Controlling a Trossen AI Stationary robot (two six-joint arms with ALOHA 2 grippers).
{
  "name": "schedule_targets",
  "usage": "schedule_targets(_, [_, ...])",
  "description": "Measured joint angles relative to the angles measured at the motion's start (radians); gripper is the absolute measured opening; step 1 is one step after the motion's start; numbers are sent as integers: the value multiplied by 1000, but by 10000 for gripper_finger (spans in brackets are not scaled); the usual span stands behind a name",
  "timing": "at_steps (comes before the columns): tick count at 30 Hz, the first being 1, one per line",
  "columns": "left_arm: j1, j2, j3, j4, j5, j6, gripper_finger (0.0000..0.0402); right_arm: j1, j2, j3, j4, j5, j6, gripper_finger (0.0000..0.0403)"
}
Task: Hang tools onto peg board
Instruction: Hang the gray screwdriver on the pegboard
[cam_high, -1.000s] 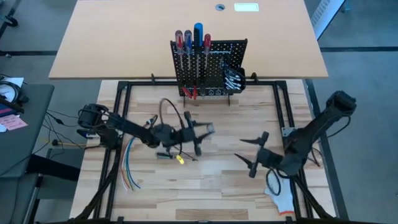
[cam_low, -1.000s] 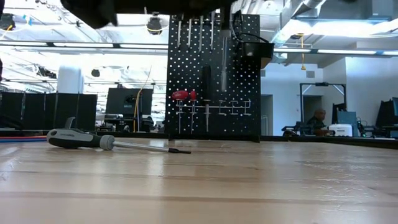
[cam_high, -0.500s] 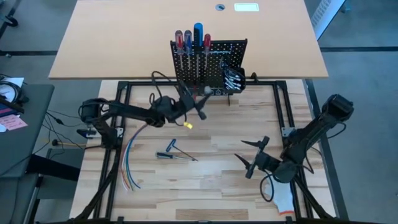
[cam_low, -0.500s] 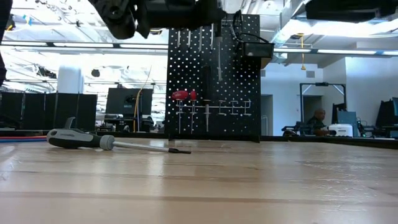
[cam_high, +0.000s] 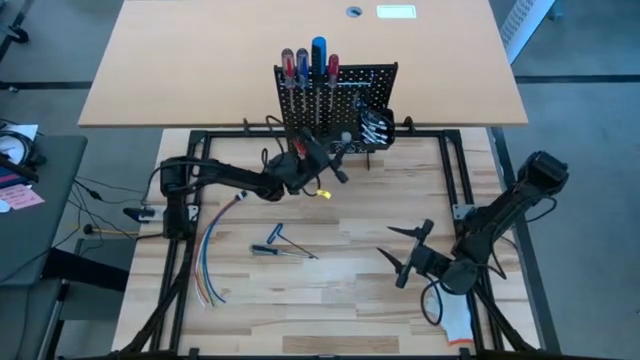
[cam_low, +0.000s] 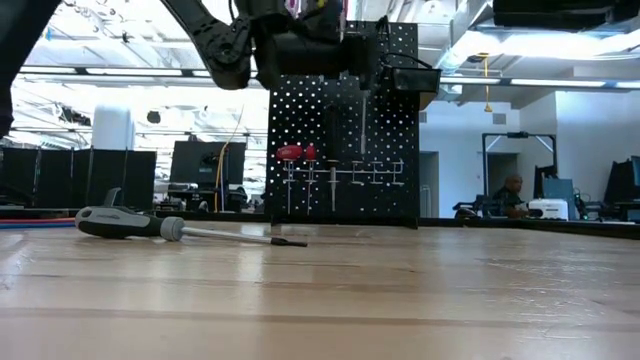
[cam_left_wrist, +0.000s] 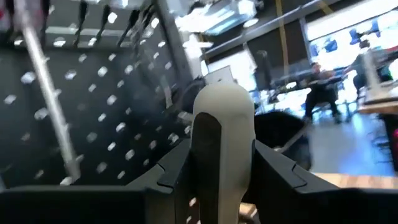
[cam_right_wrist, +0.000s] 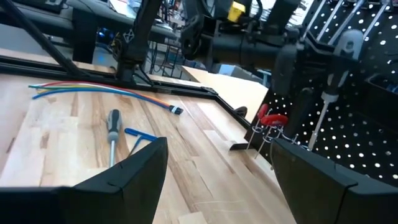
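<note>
While raised before the peg board (cam_high: 340, 82), left pincer (cam_high: 322, 165) clenched around grey-handled screwdriver (cam_left_wrist: 222, 146), right pincer (cam_high: 405, 252) released.

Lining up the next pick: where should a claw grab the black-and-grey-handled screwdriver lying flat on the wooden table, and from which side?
The black-and-grey-handled screwdriver lies flat, so come straight down from above and close across its thick handle. The thin shaft sits too low to pinch well, and a blue L-shaped key lies close beside it.
</note>
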Motion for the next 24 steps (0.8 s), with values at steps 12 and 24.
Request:
schedule_targets(12, [63, -1, 0, -120, -14, -177, 117, 20, 1, 0, 0, 0, -1, 290])
schedule_targets(24, [104, -2, 1, -192, 0, -332, 117, 8, 1, 0, 8, -1, 0, 290])
